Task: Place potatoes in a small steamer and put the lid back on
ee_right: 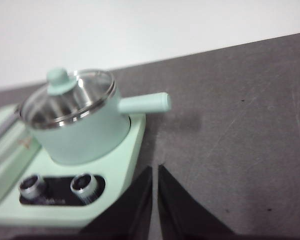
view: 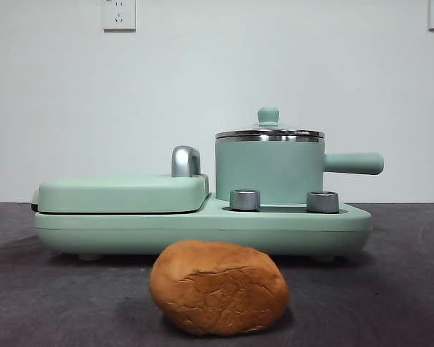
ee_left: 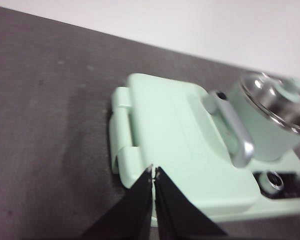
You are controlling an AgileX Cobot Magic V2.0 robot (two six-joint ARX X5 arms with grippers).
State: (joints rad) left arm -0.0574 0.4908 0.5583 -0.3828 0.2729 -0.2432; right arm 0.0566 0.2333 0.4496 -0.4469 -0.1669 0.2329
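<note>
The orange-brown potato (view: 218, 288) lies on the dark table in front of the appliance, near the front view's camera. The small mint-green steamer (view: 270, 170) stands on the right half of the appliance base, its straight handle (view: 354, 163) pointing right. The glass lid (view: 269, 132) with its mint knob sits on the steamer (ee_right: 80, 132), and it shows again as the lid (ee_right: 67, 97) in the right wrist view. My left gripper (ee_left: 154, 170) is shut, in the air short of the appliance. My right gripper (ee_right: 155, 170) is shut, in the air short of the appliance. Neither holds anything.
The mint-green appliance base (view: 202, 230) carries a flat hinged griddle cover (view: 123, 194) with a chrome handle (view: 186, 161) on its left half. Two chrome dials (view: 245, 199) face forward below the steamer. Bare dark table (ee_right: 240, 125) lies to the right.
</note>
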